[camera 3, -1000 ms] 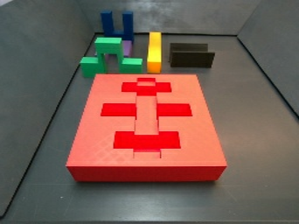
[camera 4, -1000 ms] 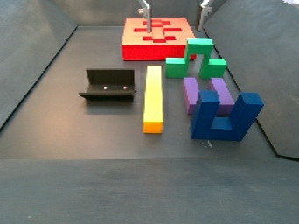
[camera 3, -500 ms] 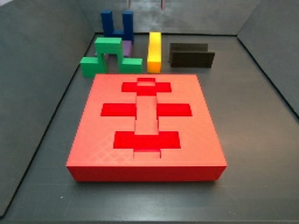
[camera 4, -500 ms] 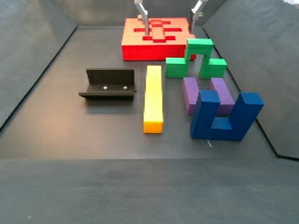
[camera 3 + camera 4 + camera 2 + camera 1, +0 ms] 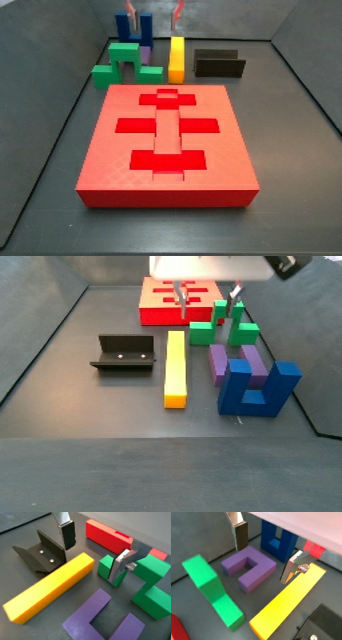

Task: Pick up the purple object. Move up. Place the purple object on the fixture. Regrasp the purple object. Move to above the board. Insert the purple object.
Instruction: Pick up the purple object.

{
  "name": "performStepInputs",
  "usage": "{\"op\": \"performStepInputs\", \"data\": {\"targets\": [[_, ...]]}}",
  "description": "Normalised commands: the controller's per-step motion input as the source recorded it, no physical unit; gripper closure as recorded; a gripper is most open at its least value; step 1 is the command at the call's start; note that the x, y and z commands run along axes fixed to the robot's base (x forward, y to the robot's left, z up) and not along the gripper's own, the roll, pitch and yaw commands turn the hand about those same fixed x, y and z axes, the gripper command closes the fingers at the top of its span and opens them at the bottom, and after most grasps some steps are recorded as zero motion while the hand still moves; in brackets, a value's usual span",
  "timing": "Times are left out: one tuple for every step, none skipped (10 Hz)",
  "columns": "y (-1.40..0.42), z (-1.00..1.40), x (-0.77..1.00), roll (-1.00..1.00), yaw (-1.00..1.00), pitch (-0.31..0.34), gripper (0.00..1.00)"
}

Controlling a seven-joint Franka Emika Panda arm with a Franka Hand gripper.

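While hovering above the purple object (image 5: 250, 567), gripper (image 5: 264, 553) spread wide, holding nothing, touching nothing

We saw the gripper (image 5: 264, 554) hang above the purple object (image 5: 250, 567), its fingers (image 5: 240, 535) brushed silver metal; the object looked smooth matt plastic, like the yellow bar (image 5: 288, 600).

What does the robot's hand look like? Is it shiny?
Yes, partly. The end effector, hovering over the purple object, has two flat silver metal fingers with dark pads on their inner faces. One finger shows a small round screw in both wrist views. In a side view its body is a pale, whitish block with a dark part at one corner. No cables show.
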Motion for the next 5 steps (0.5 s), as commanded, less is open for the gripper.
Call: {"op": "performStepInputs", "data": {"targets": [[0.0, -0.41, -0.14, 0.0, 0.0, -0.073, 0.0], [0.0, -0.36, -0.1, 0.0, 0.0, -0.049, 0.0], [0.0, -0.39, -0.19, -0.01, 0.0, -0.037, 0.0], [0.0, -0.36, -0.24, -0.03, 0.0, -0.029, 0.0], [0.0, -0.34, -0.14, -0.09, 0.0, -0.069, 0.0]]}}
